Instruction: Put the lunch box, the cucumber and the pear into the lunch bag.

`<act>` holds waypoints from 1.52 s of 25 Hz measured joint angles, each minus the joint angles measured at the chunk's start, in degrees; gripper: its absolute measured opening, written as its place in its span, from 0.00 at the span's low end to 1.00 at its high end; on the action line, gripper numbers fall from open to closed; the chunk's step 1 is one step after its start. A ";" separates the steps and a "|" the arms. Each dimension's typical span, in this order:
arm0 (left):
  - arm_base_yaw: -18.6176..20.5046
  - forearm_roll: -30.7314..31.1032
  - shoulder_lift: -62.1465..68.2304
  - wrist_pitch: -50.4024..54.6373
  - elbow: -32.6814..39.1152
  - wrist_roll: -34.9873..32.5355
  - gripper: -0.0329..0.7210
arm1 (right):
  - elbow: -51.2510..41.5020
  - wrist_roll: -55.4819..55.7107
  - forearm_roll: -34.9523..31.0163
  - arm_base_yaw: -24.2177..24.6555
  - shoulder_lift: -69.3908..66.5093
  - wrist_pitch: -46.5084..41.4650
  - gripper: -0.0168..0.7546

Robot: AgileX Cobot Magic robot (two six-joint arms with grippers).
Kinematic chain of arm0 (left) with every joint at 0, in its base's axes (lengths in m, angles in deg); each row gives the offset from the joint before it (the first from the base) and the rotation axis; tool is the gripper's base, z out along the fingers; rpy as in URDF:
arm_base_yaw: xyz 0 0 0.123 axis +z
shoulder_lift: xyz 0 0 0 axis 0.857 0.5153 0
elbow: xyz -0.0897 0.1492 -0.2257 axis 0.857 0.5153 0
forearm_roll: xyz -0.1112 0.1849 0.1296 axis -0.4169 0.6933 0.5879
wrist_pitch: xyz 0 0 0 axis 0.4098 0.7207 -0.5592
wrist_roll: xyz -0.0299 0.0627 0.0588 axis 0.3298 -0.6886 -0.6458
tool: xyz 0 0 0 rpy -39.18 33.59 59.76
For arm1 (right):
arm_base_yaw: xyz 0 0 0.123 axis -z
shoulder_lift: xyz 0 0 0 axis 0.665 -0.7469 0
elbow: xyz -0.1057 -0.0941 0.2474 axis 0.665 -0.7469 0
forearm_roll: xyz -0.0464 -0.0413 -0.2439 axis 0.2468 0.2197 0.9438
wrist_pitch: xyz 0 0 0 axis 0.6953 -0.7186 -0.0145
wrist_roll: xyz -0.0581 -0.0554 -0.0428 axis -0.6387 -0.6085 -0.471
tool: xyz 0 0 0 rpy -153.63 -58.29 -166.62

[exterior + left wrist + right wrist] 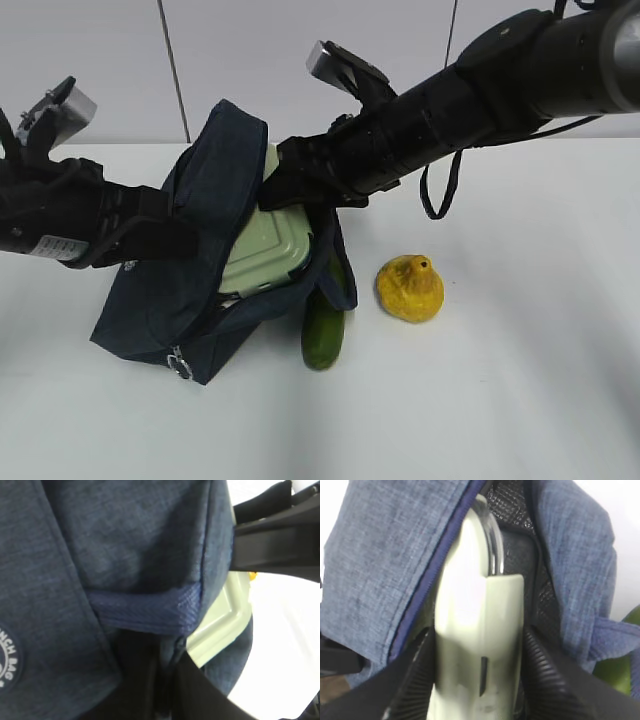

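The navy lunch bag (175, 285) lies on the white table with its mouth held open. My left gripper (185, 240) is shut on the bag's fabric edge; in the left wrist view (167, 677) its dark jaws pinch the cloth (125, 555). The lunch box (265, 250), sage-green lid up, sits partly inside the bag's mouth. My right gripper (290, 190) is shut on the box; in the right wrist view (477, 632) the ribbed fingers (545, 670) press both sides of it (475, 610). The cucumber (323, 335) lies against the bag's right side. The pear (410, 288) stands to its right.
The bag's silver ring pull (180, 365) hangs at its near corner. A black cable loop (437, 190) hangs under the right arm. The white table (520, 400) runs to a grey wall behind.
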 joint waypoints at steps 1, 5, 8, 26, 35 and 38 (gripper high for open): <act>0.00 0.00 0.00 0.00 0.00 0.00 0.05 | 0.00 0.00 0.00 -0.26 0.00 0.28 0.53; 0.00 0.00 0.04 0.06 0.00 0.00 0.05 | 0.11 0.00 -0.39 -0.68 -0.73 1.01 0.53; 0.00 0.00 0.04 0.52 0.00 0.00 0.05 | 0.21 0.00 -0.72 -0.73 -1.92 1.14 0.53; 7.34 -0.51 -0.09 6.65 0.00 0.00 0.05 | 6.96 9.67 23.67 -0.97 0.78 -3.38 0.72; 11.29 -1.93 -1.27 11.20 0.00 0.00 0.05 | 7.05 19.78 46.49 -0.76 9.03 -11.32 0.65; 11.29 -1.93 -1.31 12.23 0.00 0.00 0.05 | 7.05 24.05 53.22 -0.76 9.77 -17.05 0.65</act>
